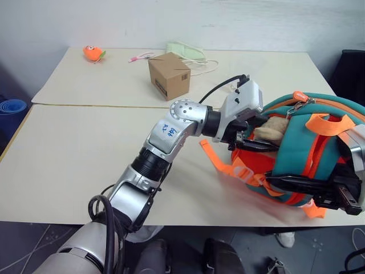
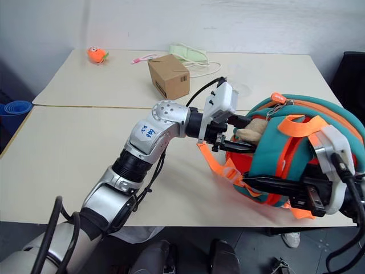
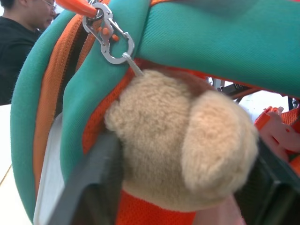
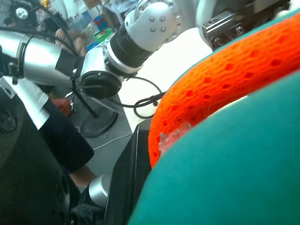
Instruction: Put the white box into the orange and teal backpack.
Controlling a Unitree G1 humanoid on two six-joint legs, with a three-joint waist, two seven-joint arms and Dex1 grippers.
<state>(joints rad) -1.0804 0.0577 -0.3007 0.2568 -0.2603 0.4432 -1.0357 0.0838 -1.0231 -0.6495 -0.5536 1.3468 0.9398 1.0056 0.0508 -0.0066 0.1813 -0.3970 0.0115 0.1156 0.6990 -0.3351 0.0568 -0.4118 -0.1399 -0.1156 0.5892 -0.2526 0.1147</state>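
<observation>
The orange and teal backpack [image 1: 296, 142] lies on its side at the table's right front. A tan plush toy [image 3: 183, 140] hangs from a metal clip [image 3: 110, 37] on its teal panel. My left gripper [image 1: 246, 140] reaches in from the left, and its two black fingers [image 3: 93, 187] press on either side of the plush toy. My right gripper [image 1: 282, 184] is shut on the backpack's lower edge, with orange mesh [image 4: 225, 89] and teal fabric against it. A pale strip [image 3: 49, 173] shows in the pack's gap; I cannot tell whether it is the white box.
A brown cardboard box [image 1: 169, 75] stands at the table's middle back. Behind it lie a pale green cloth [image 1: 185, 50], a white cable and a pink item [image 1: 140, 57]. An orange toy [image 1: 93, 53] sits at the far left. A person [image 3: 18, 42] is beyond the backpack.
</observation>
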